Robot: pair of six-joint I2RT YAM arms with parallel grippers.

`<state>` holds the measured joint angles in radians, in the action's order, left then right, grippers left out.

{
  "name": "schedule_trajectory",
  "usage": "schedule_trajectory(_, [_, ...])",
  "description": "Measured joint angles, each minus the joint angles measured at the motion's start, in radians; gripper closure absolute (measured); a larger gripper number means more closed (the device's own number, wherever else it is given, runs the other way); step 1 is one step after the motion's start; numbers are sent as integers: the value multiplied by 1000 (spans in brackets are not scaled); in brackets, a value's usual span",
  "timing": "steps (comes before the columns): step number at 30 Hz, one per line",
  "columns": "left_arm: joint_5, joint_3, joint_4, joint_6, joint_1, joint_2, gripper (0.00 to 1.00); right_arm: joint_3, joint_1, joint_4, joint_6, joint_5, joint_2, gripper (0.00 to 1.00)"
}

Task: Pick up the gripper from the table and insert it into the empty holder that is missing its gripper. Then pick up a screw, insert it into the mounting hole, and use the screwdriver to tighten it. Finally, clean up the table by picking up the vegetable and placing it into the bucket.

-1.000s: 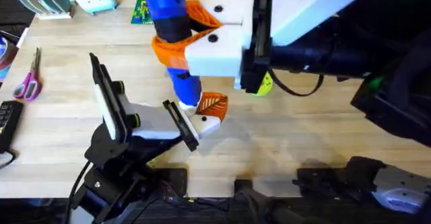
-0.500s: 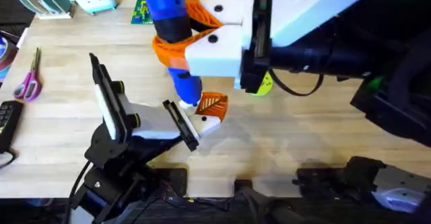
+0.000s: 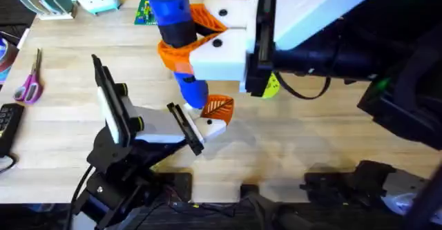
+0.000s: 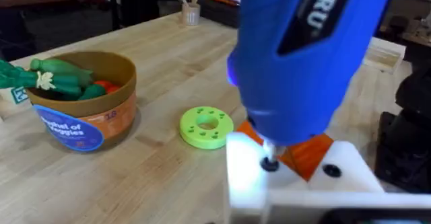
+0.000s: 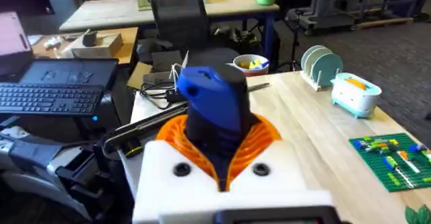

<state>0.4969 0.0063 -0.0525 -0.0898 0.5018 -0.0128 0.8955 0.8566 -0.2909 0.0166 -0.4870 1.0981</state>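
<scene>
**Screw-tightening step, driver sitting on the screw**

So I'm on the tightening part right now. My right end effector (image 3: 200, 47) is clamped around the screwdriver (image 3: 176, 30), held upright with its tip down over the holder (image 3: 213, 128), which sits near the desk (image 3: 311, 133) middle at about 6 o'clock from the driver. The holder is part of my left end effector (image 3: 193, 135) itself. The orange gripper (image 3: 218, 106) looks already seated in it.

Next move, I reckon: keep the tip square in the screw head and twist without tipping the holder.

The left wrist view gets the bit meeting the screw (image 4: 269, 163), which overhead hides behind the handle. It also catches the bucket (image 4: 81, 126) with leafy veg in it, at 9 o'clock from the lime disc (image 4: 206, 126). The teal vegetable sticks out of the bucket.
</scene>
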Motion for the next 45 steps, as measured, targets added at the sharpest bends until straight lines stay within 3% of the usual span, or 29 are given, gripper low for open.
schedule_trajectory(10, [0, 0, 0, 0, 0, 0, 988, 0, 0, -12, 3, 0, 1, 978])
schedule_trajectory(20, [0, 0, 0, 0, 0, 0, 988, 0, 0, -202, -12, 0, -4, 978])
schedule_trajectory(26, [0, 0, 0, 0, 0, 0, 988, 7, -72, -95, 38, 12, -39, 978])
schedule_trajectory(29, [0, 0, 0, 0, 0, 0, 988, 7, -161, 42, 147, 103, -37, 978])
schedule_trajectory(34, [0, 0, 0, 0, 0, 0, 988, 7, -342, 223, 409, 422, 11, 978])
schedule_trajectory(40, [0, 0, 0, 0, 0, 0, 988, 7, -530, 264, 660, 780, 166, 978])
schedule_trajectory(45, [0, 0, 0, 0, 0, 0, 988, 7, -612, 268, 849, 912, 325, 978])
